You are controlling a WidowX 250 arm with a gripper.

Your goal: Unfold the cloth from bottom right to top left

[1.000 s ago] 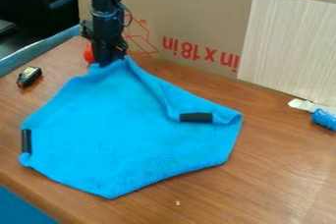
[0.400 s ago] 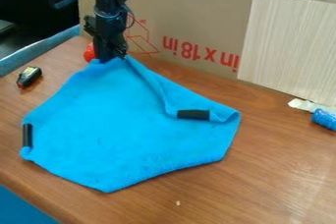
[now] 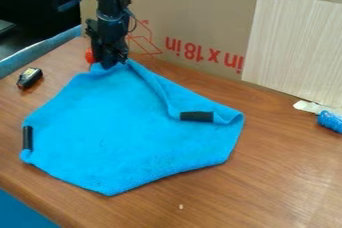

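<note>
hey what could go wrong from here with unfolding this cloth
The top corner of the cloth is at the gripper; lifting away now might drag the cloth out of place. The fold beside the right-hand black strip could stay bunched. The red object right behind the gripper may get knocked.

Black arm is seen at upper left of the camera view, cut off by the top edge, lower section held nearly upright, end effector hung beneath it and pointed downward.
</note>
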